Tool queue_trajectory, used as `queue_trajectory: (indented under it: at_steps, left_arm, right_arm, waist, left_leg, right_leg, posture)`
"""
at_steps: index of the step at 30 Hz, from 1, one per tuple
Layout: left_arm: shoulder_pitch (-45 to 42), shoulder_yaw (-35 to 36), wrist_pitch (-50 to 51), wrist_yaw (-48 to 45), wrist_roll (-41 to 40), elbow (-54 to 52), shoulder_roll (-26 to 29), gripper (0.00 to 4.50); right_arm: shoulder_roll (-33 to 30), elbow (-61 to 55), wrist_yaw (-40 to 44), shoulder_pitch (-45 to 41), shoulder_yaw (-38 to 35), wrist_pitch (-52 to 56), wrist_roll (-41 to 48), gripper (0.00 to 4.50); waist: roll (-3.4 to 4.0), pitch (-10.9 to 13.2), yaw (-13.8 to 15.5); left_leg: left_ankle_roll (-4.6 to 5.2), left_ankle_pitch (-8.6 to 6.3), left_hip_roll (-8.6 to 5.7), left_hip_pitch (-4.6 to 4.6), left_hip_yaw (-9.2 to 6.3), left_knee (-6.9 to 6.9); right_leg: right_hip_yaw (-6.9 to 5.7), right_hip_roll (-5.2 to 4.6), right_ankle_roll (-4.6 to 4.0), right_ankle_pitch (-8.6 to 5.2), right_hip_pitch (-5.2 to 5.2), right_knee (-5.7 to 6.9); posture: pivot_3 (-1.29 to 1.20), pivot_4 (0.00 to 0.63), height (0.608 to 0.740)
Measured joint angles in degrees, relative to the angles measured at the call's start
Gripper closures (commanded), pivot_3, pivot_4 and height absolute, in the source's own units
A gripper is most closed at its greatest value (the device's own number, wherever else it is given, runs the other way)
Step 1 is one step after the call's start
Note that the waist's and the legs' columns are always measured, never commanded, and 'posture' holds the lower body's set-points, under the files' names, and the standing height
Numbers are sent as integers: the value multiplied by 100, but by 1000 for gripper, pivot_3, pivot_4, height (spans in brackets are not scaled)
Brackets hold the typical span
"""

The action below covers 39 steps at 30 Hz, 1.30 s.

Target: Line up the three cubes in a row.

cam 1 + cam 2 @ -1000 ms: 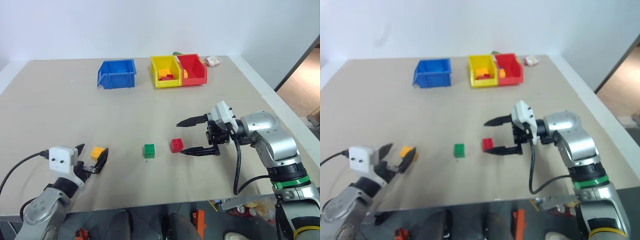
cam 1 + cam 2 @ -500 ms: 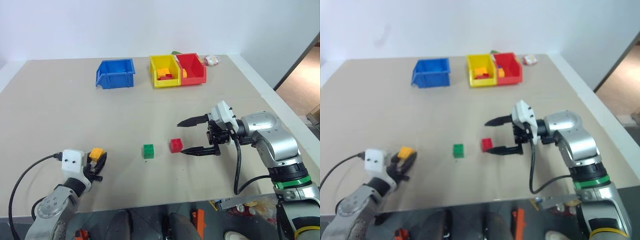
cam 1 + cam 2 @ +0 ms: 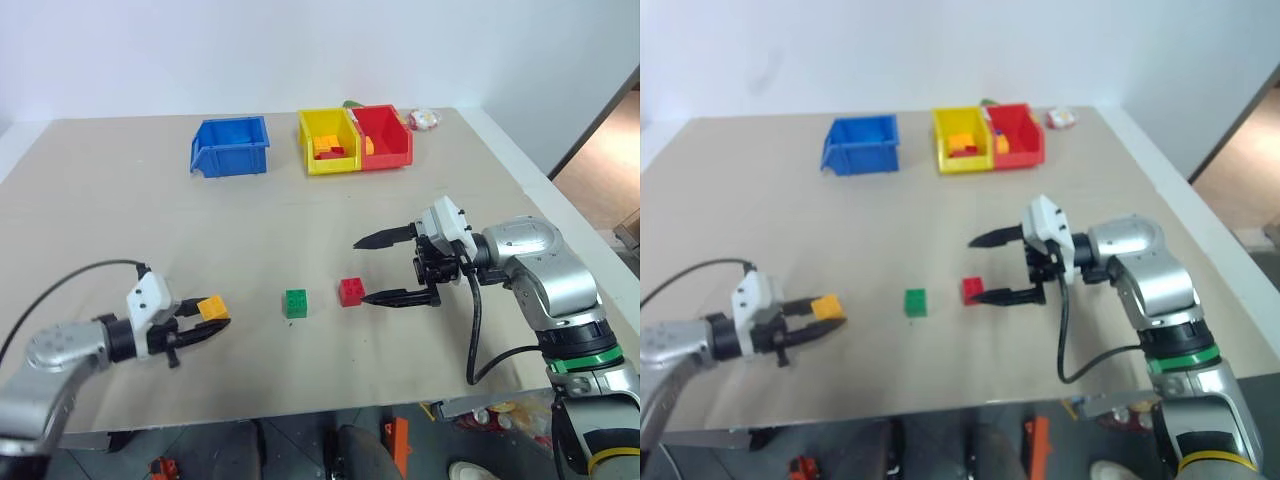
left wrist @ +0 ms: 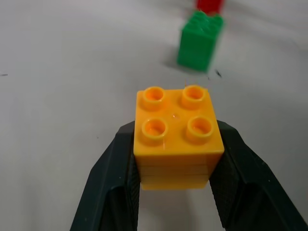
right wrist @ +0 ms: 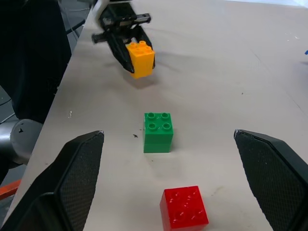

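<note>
The yellow-orange cube (image 3: 213, 308) sits studs-up between the two black fingers of my left gripper (image 3: 212, 320), which is shut on it at the front left of the table and points toward the green cube (image 3: 296, 302). In the right wrist view the held cube (image 5: 140, 57) seems slightly off the surface. Just right of the green cube stands the red cube (image 3: 351, 291), both on the table. My right gripper (image 3: 373, 268) stands open right of the red cube, holding nothing, its lower fingertip close beside that cube.
A blue bin (image 3: 232, 147), a yellow bin (image 3: 328, 142) and a red bin (image 3: 384, 138) with small bricks stand at the back of the table. A small white object (image 3: 425, 121) lies just right of them. The table's front edge is close to both arms.
My left gripper has shut on the yellow-orange cube, swung round to point right and carried the cube slightly toward the green one. The right gripper has kept still.
</note>
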Motion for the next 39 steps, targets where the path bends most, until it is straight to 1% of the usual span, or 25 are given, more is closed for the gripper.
queue_trajectory:
  at_steps: [2, 4, 7, 11, 14, 15, 19, 26, 34, 36, 37, 38, 39]
  left_arm:
    - [-511, -254, -223, -502, 21, 520, 32, 3153]
    - [-887, -514, -379, -796, 82, 858, 4, 3153]
    - [-1452, -881, -705, -1158, 277, 1344, -136, 3153]
    - [-1823, -1214, -1015, -1423, 435, 1746, -386, 3153]
    - [-1883, -1327, -1142, -1510, 502, 1907, -468, 3153]
    - [-1951, -1400, -1328, -1585, 602, 2104, -475, 3153]
    - [-1969, -1466, -1569, -1647, 711, 2387, -499, 3153]
    - [-1999, -1486, -1891, -1631, 786, 2545, -529, 3153]
    - [-1976, -1482, -1989, -1584, 832, 2550, -594, 3153]
    - [-1976, -1483, -2026, -1588, 840, 2562, -594, 2089]
    - [-1974, -1497, -2030, -1599, 890, 2586, -592, 1832]
    - [-1947, -1521, -2029, -1607, 914, 2619, -597, 1416]
    - [-1939, -1528, -2025, -1610, 923, 2625, -617, 1191]
  right_arm:
    - [7, 5, -2, -2, 4, 2, -16, 0]
    - [8, 1, -8, -4, 4, 3, -19, 0]
    - [8, -7, -27, -1, 5, 5, -25, 0]
    - [-6, -52, -122, 24, 0, 25, -24, 0]
    - [-24, -120, -133, 46, -1, 50, -22, 0]
    - [-55, -200, -171, 102, -8, 117, -6, 0]
    - [-58, -263, -237, 208, -19, 192, 4, 0]
    - [-58, -266, -246, 278, -19, 187, -6, 0]
    - [-77, -265, -243, 278, -19, 187, -7, 0]
    - [-86, -265, -242, 278, -19, 187, -7, 0]
    - [-97, -265, -240, 277, -19, 188, -7, 0]
    - [-118, -264, -238, 277, -19, 188, -7, 0]
    - [-133, -263, -238, 276, -19, 189, -8, 0]
  waist:
    - [0, 0, 2]
    - [-1, 0, 2]
    - [-1, 0, 2]
    - [-1, 0, -3]
    - [-1, 0, -18]
    - [-1, 0, -16]
    - [-1, 0, -16]
    - [0, 0, -17]
    - [1, -1, -10]
    - [1, -2, -9]
    - [1, -1, -9]
    - [1, -1, -9]
    - [1, -1, -9]
  left_leg:
    - [5, 3, -1, -2, 13, -4]
    - [1, -3, -2, -7, 22, -3]
    - [-2, -14, -3, -10, 31, -1]
    - [-9, -23, 5, -11, 24, -2]
    - [-11, -25, 13, -9, 20, -2]
    - [-11, -25, 18, -7, 14, -2]
    - [-11, -25, 19, -4, 15, 4]
    - [-11, -25, 21, -1, 21, 20]
    - [-11, -25, 20, 0, 22, 24]
    - [-11, -25, 20, 1, 23, 25]
    - [-11, -25, 20, 1, 23, 25]
    - [-11, -25, 20, 0, 23, 25]
    - [-11, -25, 21, -1, 23, 25]
  right_leg:
    - [3, -2, 3, -5, -3, -1]
    - [6, -2, 30, -2, -3, -3]
    - [9, 6, 48, -11, -3, -3]
    - [26, 36, 58, -21, -2, 0]
    - [28, 51, 59, -24, -4, 4]
    - [22, 58, 58, -25, -3, 8]
    - [24, 57, 55, -24, 2, 10]
    - [29, 54, 51, -13, 7, 10]
    - [30, 53, 51, -12, 11, 11]
    - [31, 53, 52, -11, 12, 11]
    - [31, 53, 52, -11, 12, 11]
    - [31, 54, 52, -11, 10, 11]
    - [31, 54, 52, -11, 10, 11]
  posture:
    - [0, 150, 737]
    - [0, 150, 737]
    - [0, 150, 737]
    - [0, 150, 737]
    - [0, 150, 737]
    - [0, 150, 737]
    - [0, 150, 737]
    - [0, 150, 737]
    - [0, 150, 737]
    - [0, 150, 737]
    - [0, 150, 737]
    - [0, 150, 737]
    - [0, 150, 737]
